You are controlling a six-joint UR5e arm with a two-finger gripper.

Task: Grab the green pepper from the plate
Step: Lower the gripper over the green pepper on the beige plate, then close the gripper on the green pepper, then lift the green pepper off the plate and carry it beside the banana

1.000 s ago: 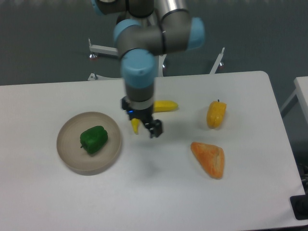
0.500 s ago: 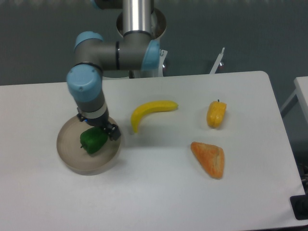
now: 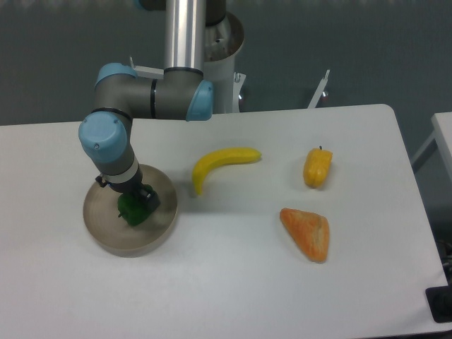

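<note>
At left of frame we see the green pepper lying on the plate, largely covered by the gripper set directly over it, presumably to grasp it. The jaws are fully open. Banana and yellow pepper lie well apart, rightward.

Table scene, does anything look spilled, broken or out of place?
Nothing stands out. The green pepper sits on the plate under the tool; the banana, yellow pepper and orange wedge lie apart and intact.
</note>
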